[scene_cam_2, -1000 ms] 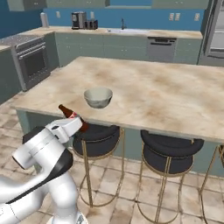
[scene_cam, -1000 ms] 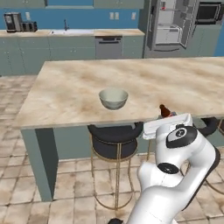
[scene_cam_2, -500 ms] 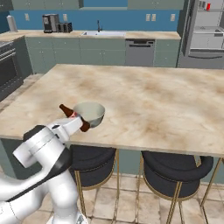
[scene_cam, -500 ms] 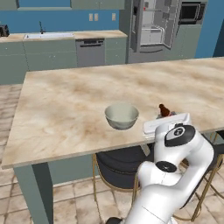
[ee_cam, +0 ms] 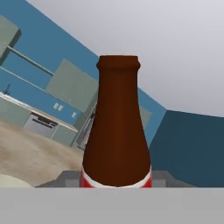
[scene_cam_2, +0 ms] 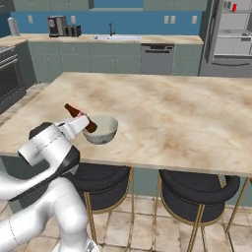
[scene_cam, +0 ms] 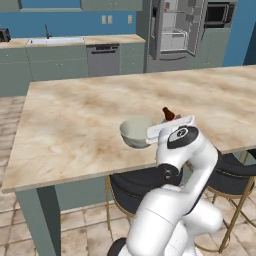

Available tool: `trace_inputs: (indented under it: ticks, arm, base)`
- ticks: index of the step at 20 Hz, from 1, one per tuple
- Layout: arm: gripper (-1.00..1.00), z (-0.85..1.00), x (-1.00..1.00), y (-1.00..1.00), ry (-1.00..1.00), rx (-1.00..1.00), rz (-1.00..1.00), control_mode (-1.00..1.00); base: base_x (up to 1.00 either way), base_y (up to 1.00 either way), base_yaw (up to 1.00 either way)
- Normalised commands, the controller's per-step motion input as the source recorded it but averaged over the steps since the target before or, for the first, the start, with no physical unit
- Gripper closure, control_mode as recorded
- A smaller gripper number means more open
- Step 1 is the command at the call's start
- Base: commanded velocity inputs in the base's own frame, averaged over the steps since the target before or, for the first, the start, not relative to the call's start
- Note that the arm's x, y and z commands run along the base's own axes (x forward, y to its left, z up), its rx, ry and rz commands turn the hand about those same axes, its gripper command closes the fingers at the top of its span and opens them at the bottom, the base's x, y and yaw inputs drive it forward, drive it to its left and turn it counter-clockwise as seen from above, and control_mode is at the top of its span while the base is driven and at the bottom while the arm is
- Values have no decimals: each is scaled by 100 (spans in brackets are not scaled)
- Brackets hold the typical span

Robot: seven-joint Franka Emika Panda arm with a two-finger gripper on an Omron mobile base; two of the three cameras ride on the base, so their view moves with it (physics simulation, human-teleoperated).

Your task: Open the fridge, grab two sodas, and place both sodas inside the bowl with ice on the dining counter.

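Note:
My gripper (scene_cam_2: pixel 84 121) is shut on a dark brown soda bottle (scene_cam_2: pixel 80 117) with a red label, tilted so its neck (scene_cam: pixel 168 113) points up and away from me. The bottle fills the middle of the hand view (ee_cam: pixel 117 127). It hangs right beside the rim of the pale grey-green bowl (scene_cam: pixel 136 132) (scene_cam_2: pixel 101 129), which stands near the front edge of the beige marbled dining counter (scene_cam: pixel 75 125) (scene_cam_2: pixel 172 113). At the back the grey fridge (scene_cam: pixel 175 30) (scene_cam_2: pixel 229 34) stands open, and a red can (scene_cam_2: pixel 234 7) sits on its top shelf.
Dark round stools (scene_cam_2: pixel 194 189) (scene_cam: pixel 135 190) on gold legs stand under the counter's front edge, close to my base. The wall countertop with sink (scene_cam_2: pixel 115 38) and dishwasher (scene_cam: pixel 102 60) runs along the back. An oven (scene_cam_2: pixel 10 74) is at the left.
The base has driven closer to the dining counter, so the whole scene has shifted and the bowl now sits right beside the hand. The grip on the bottle is unchanged.

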Motion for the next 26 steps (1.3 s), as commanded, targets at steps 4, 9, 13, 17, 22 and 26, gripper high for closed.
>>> trace_inputs:
  ticks: [4,9,13,17,22,26]
  arm:
    - [100,76,15,83,16,-16,11,-100]
    - [100,86,0,69,9,-9,11,-100]
    - [100,44,-2,40,2,0,11,-100]
    - [100,14,-8,29,0,14,14,-100]
    - [100,0,-24,50,0,33,12,-100]
    - [100,0,-37,31,-1,52,13,-100]
  base:
    - [0,0,0]
    - [0,0,0]
    - [0,0,0]
    - [0,0,0]
    - [0,0,0]
    - [0,0,0]
